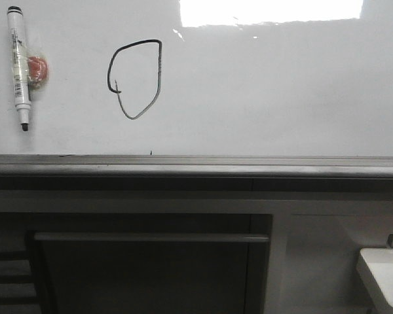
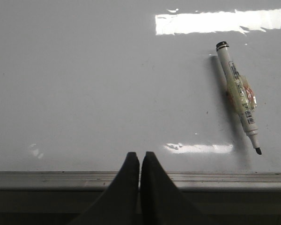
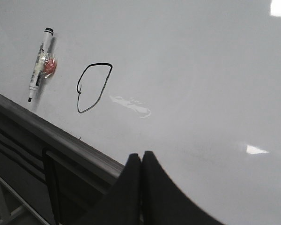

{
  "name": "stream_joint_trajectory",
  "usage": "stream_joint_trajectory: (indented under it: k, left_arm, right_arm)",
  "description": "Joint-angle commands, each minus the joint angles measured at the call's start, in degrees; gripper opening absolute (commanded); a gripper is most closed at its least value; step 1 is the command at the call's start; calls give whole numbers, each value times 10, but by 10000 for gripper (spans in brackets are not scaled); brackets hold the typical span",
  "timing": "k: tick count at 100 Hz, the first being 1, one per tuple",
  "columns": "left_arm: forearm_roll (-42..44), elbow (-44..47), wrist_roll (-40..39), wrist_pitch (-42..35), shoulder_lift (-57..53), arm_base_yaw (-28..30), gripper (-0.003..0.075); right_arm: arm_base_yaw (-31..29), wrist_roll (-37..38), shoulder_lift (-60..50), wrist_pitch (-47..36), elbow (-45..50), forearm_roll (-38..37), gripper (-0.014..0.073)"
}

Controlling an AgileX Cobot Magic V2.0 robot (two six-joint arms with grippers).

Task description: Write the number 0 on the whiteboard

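- The number 0 (image 1: 136, 78) is already drawn on the whiteboard (image 1: 281, 98), so the writing looks done
- The left gripper (image 2: 140, 161) has its two black fingers pressed together and holds nothing
- The right gripper (image 3: 141, 161) is pinched closed too, and it is empty
- Neither arm shows in the front view, so both seem to be pulled away from the board
- What could go wrong: the ink may be wet, and if a gripper came near and rubbed the line, it could smear
- The marker (image 1: 19, 65) is stuck on the board to the left of the 0, tip pointing down, with no cap on it that I can see; the tip could dry out if it is left like that
- The marker hangs by a red blob (image 1: 37, 69) with clear wrap around it; if that lets go, the marker could slide down to the grey ledge (image 1: 196, 163) and leave a mark on the way
- How the 0 looks: a thin black closed loop, a bit crooked
- Its top is flat, its bottom comes to a point, and a small hook pokes inside on the left
- It sits on the left part of the board, above the ledge, well apart from the bright light patch (image 1: 268, 12) up on the right
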Motion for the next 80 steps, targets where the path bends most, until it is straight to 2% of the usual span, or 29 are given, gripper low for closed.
stream_joint_trajectory:
  k: [1, 15, 80]
  left_arm:
    - [-8, 6, -4, 10, -12, 2, -20]
    - [-16, 7, -4, 104, -15, 2, -20]
    - [-17, 7, -4, 102, -15, 2, -20]
  right_arm:
    - [-5, -5, 0, -42, -15, -1, -47]
    - [-5, -5, 0, -42, -15, -1, -47]
    - [-5, -5, 0, -42, -15, -1, -47]
